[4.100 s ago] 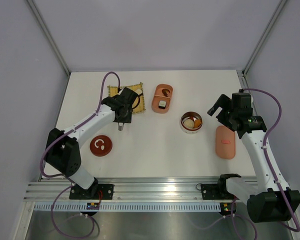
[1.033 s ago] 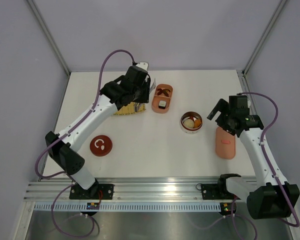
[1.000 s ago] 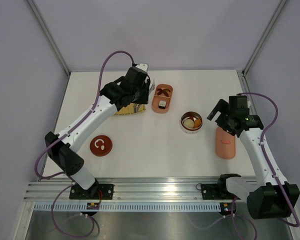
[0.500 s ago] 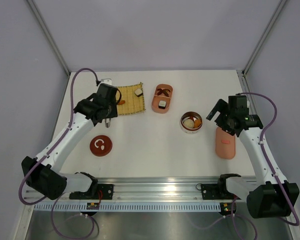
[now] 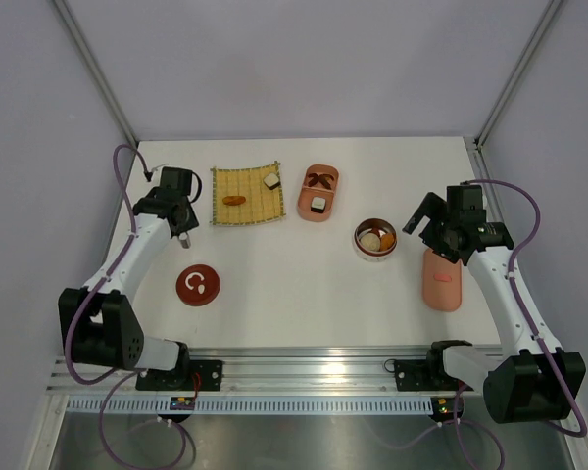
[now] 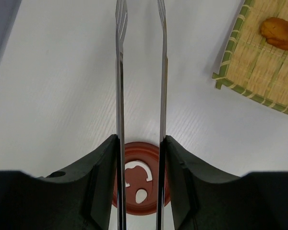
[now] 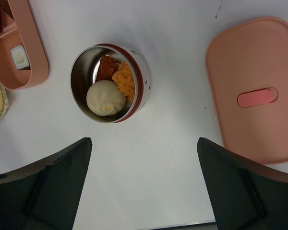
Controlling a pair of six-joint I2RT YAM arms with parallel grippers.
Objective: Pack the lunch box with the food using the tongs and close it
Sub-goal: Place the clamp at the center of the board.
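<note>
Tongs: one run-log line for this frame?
left fingers: shut on tongs, no food between arms | right fingers: open, holding nothing | lunch box: open, lid apart | mat: two food pieces

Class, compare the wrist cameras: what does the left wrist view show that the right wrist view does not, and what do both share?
Only the left wrist view: the tongs clamped in the left gripper, the red round lid, an orange-brown food piece. Only the right wrist view: the filled steel bowl, the pink lid, the lunch box. Both: the white table and the yellow mat.
</note>
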